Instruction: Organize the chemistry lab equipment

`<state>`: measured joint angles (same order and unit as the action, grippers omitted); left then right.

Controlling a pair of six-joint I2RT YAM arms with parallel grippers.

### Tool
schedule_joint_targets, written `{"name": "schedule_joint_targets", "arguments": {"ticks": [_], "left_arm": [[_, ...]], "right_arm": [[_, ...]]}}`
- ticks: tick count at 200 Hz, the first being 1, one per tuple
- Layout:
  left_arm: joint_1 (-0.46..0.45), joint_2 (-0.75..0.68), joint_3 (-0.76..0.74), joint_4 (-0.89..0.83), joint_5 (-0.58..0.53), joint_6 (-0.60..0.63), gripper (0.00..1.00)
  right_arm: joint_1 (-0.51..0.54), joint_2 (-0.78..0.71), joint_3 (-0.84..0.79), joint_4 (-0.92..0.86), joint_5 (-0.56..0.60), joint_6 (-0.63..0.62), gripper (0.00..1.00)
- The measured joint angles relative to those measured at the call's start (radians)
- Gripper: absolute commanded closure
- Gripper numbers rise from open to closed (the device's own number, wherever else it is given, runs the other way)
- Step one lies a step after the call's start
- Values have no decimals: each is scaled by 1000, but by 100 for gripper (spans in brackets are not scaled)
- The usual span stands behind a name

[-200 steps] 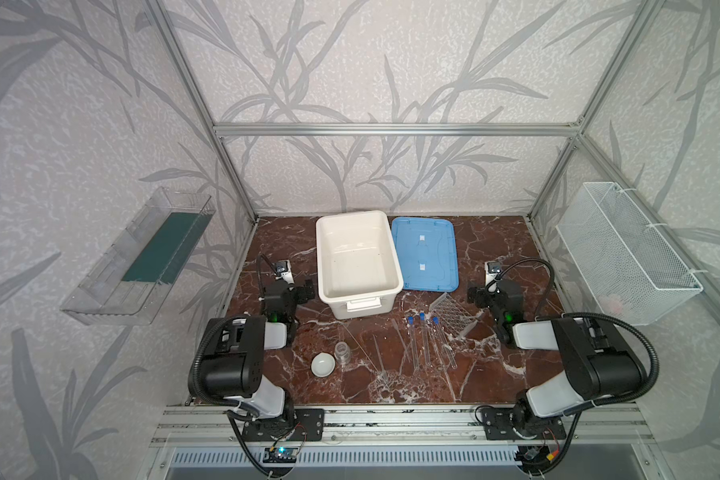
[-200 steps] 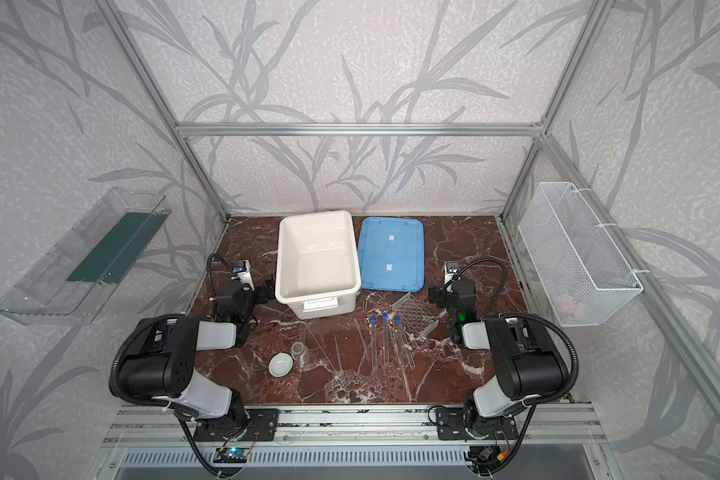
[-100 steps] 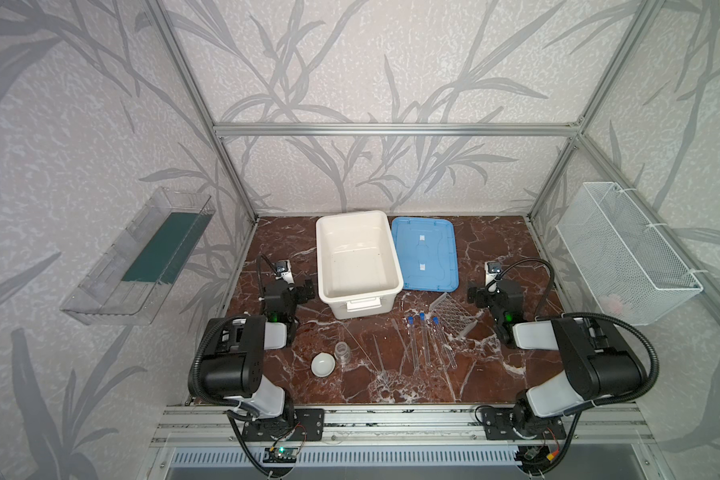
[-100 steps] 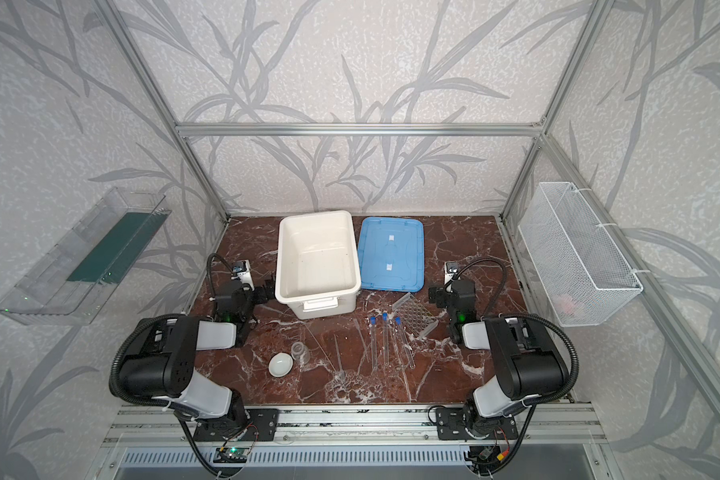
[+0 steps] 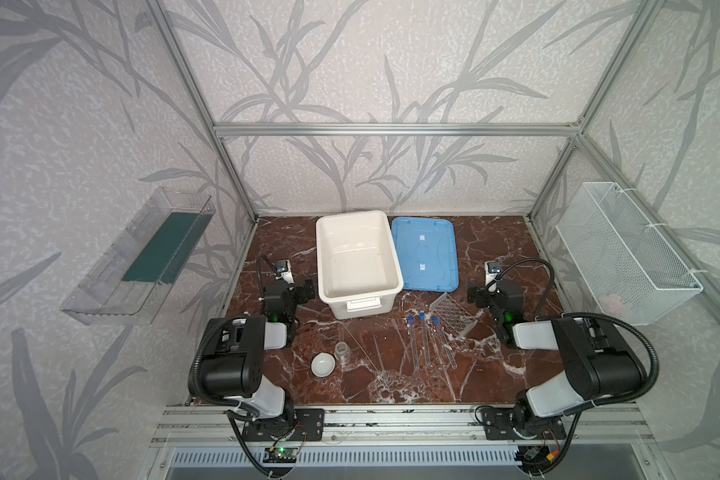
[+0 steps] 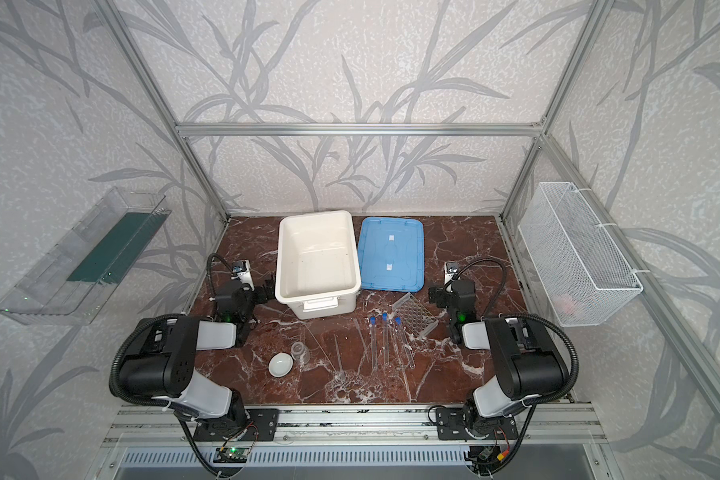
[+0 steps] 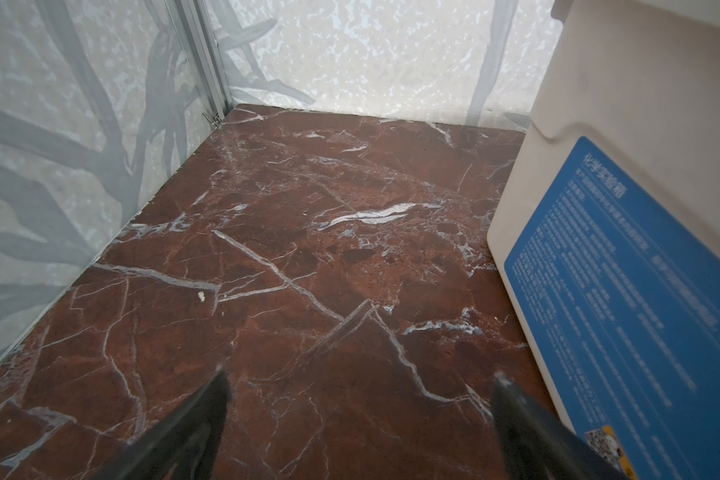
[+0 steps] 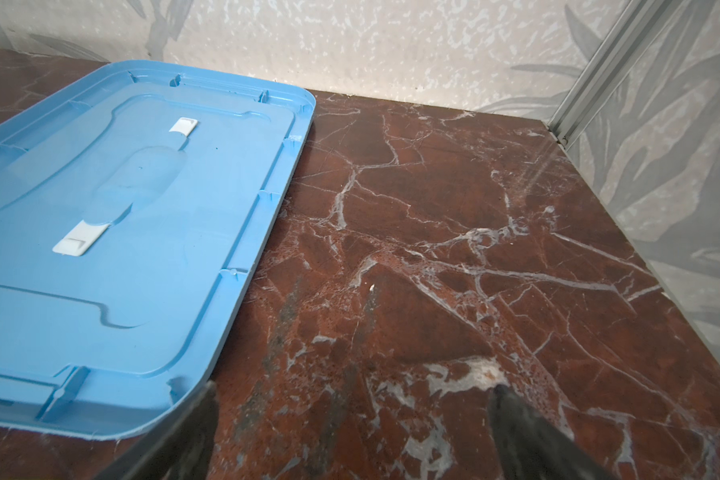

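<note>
Three clear tubes with blue caps [image 5: 427, 340] [image 6: 385, 338] lie side by side on the marble floor. A clear perforated rack [image 5: 452, 316] [image 6: 417, 314] sits tilted just behind them to the right. Left of them lie thin clear rods [image 5: 377, 357] [image 6: 338, 357], then a small clear jar [image 5: 342, 351] [image 6: 299, 350] and a white round dish [image 5: 323, 365] [image 6: 280, 365]. My left gripper [image 5: 305, 289] [image 6: 269, 286] [image 7: 360, 376] is open and empty beside the tub's left wall. My right gripper [image 5: 474, 294] [image 6: 435, 296] [image 8: 354, 386] is open and empty, low by the lid's near right corner.
A big white tub [image 5: 325, 266] [image 6: 285, 266] [image 7: 641, 104] stands open at the back centre, its blue lid [image 5: 425, 253] [image 6: 391, 253] [image 8: 121, 228] flat to its right. A clear shelf [image 5: 138, 257] hangs on the left wall and a wire basket [image 5: 624, 253] on the right wall.
</note>
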<state>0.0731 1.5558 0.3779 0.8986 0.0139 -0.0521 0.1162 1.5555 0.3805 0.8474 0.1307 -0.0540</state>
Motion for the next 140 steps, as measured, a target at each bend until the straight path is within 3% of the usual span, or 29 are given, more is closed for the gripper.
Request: {"name": "schedule_joint_targets", "arguments": {"ticks": [38, 73, 106, 140], "left_arm": [[0, 0, 0, 0, -16, -4, 1], [-9, -44, -5, -31, -142, -30, 1], [-19, -222, 57, -246, -249, -71, 1], [-19, -417, 195, -515, -308, -216, 1]], "right_arm": [[0, 0, 0, 0, 0, 0, 1], [0, -26, 0, -16, 16, 2, 1], [0, -173, 24, -169, 17, 10, 1], [0, -330, 159, -446, 17, 134, 1]]}}
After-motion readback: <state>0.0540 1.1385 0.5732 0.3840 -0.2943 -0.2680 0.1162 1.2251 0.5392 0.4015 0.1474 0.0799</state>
